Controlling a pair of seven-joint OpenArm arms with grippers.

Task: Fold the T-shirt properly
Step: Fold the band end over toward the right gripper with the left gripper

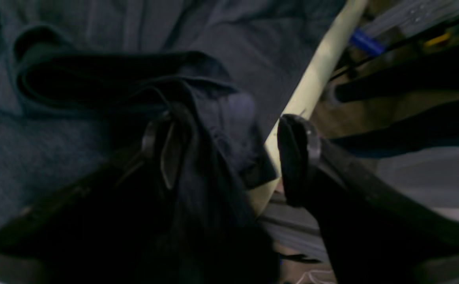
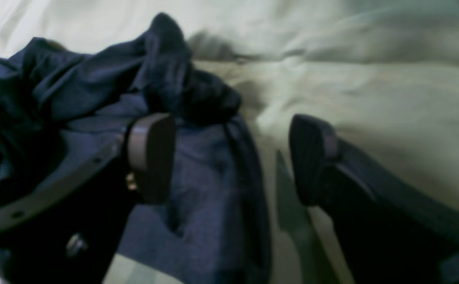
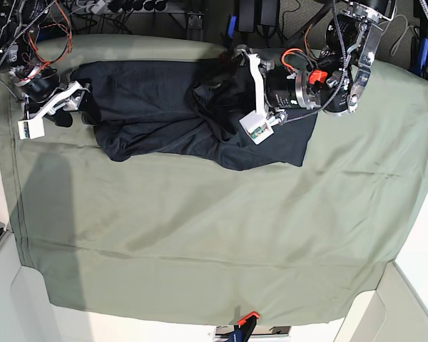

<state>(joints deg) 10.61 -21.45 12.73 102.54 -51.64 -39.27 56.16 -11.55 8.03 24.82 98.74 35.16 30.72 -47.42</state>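
Olive cloth; rumpled T-shirt; hands agape

The base view is bright and sharp, with even light from above, and a soft grey shadow lies on the green cloth at the near left. The left wrist view is very dim and blurry, so the T-shirt looks like dark smudges and the near part is almost black. The right wrist view is brighter but fuzzy all over, with pale cloth far off and dark shadow near.
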